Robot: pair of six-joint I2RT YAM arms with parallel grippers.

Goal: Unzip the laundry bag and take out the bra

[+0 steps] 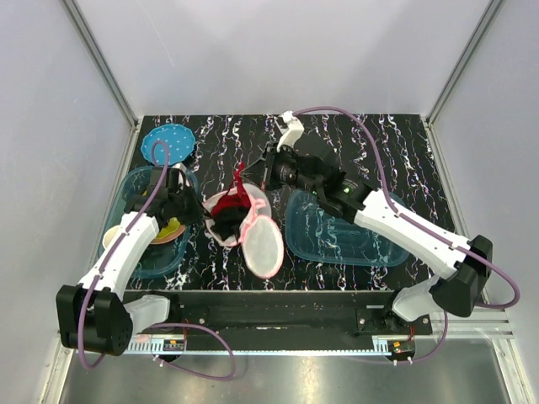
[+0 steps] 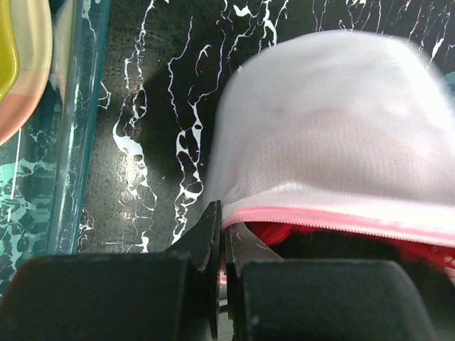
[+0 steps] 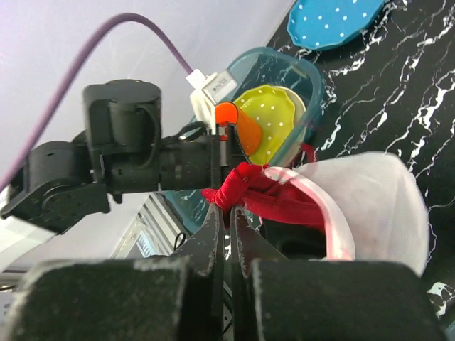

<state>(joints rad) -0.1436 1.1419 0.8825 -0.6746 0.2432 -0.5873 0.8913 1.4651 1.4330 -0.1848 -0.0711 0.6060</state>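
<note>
The white mesh laundry bag (image 1: 261,244) lies open at the table's middle, one domed half flat in front, the other (image 1: 249,200) tilted up behind it. The red bra (image 1: 226,204) sits in the raised half, with a strap (image 1: 240,179) pulled upward. My left gripper (image 1: 205,215) is shut on the bag's pink zipper trim (image 2: 306,217); the mesh dome (image 2: 327,121) fills the right half of that view, with a little of the red bra (image 2: 284,231) under the trim. My right gripper (image 3: 230,207) is shut on the bra's red fabric (image 3: 245,183) at the bag's (image 3: 370,202) opening. In the top view it (image 1: 268,174) is behind the bag.
A teal bin (image 1: 133,187) at the left holds yellow (image 3: 274,117) and orange (image 3: 240,126) items. A clear bin (image 1: 337,234) lies at the right under my right arm. A blue dotted disc (image 1: 168,143) lies at the back left. My left arm (image 3: 121,167) faces the right wrist camera.
</note>
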